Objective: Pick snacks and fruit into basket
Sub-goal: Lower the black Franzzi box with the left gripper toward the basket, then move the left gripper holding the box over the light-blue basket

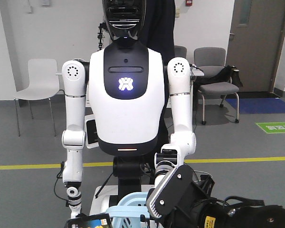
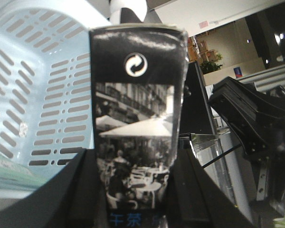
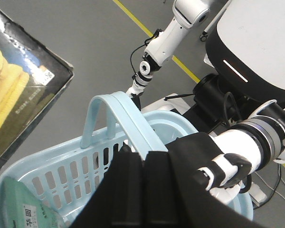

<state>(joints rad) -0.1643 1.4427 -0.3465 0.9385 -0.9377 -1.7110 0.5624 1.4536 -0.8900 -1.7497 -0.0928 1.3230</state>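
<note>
Black wafer-roll box point(image 3: 19, 90) far left, upright, clamped on both side faces by left fingers point(image 2: 78, 194), its edge near the basket point(image 3: 99, 166) wall, outside the rim. Open grey floor point(image 3: 90, 42) shows beyond. Teal pouch point(image 3: 23, 204) lies inside basket against left wall. Right fingers point(image 3: 128, 190) pressed together, empty, over basket beside raised handle point(image 3: 116, 114). Humanoid hand point(image 3: 225, 171) grips right rim

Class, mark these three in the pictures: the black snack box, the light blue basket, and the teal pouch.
black snack box point(image 2: 135, 123), left wrist view, on its photo-printed face.
light blue basket point(image 3: 128, 118), right wrist view, on its handle.
teal pouch point(image 3: 19, 202), right wrist view, on the part showing inside the basket.
</note>
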